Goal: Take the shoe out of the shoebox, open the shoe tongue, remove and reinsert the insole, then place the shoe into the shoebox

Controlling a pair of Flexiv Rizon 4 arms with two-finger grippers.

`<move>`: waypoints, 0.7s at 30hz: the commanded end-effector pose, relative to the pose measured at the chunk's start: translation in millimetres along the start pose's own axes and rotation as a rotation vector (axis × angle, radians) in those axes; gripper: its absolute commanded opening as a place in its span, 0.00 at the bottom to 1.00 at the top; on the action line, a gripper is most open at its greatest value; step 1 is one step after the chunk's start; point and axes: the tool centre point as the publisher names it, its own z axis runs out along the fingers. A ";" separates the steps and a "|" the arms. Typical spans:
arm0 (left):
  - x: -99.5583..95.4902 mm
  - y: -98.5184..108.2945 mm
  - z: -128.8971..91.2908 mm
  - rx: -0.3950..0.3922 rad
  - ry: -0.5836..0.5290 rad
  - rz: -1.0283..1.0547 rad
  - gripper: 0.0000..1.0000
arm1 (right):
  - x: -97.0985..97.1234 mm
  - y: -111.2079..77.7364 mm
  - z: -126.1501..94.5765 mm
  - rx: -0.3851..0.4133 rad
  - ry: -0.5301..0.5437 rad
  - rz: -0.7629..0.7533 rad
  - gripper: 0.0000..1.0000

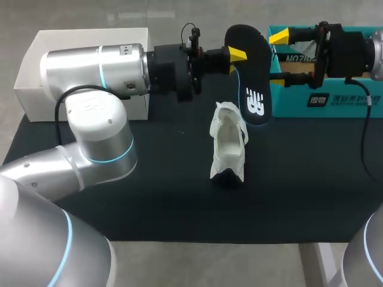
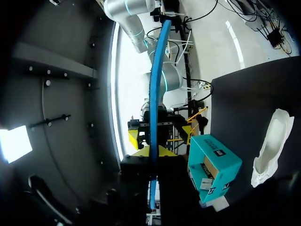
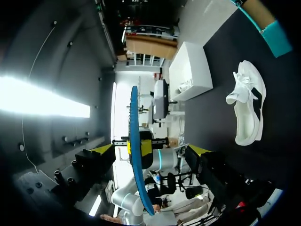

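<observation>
Left gripper (image 1: 237, 56) is clamped on the insole (image 1: 252, 78), holding it in the air close by the shoe (image 1: 228, 143), which sits on the table (image 1: 149, 197). Right gripper (image 1: 277, 60) stands wide apart, straddling the insole's far edge without contact. Risk: the thin insole flexes or slips from this single narrow pinch; releasing before the right fingers close would drop it

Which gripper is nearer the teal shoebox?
Right. The right gripper is at the end of the teal shoebox; the left gripper holds the insole, on its far side.
</observation>
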 end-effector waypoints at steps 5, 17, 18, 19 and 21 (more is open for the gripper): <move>0.8 -1.5 -9.1 -0.018 0.017 -0.009 0.00 | -0.2 -21.1 -28.9 -0.061 -0.101 -0.018 1.00; 0.2 -7.1 -12.5 -0.059 0.026 -0.075 0.00 | -0.2 -21.1 -28.9 -0.061 -0.101 -0.018 1.00; -1.3 -7.0 -11.9 -0.060 0.024 -0.076 0.00 | -4.6 -20.4 -25.1 -0.023 -0.182 -0.013 1.00; -2.3 -7.0 -11.5 -0.060 0.023 -0.076 0.00 | -9.7 -20.2 -22.8 0.031 -0.207 -0.022 1.00; -5.3 -7.5 -11.2 -0.036 0.014 -0.062 0.00 | -21.8 -21.5 -22.3 0.101 -0.271 -0.021 1.00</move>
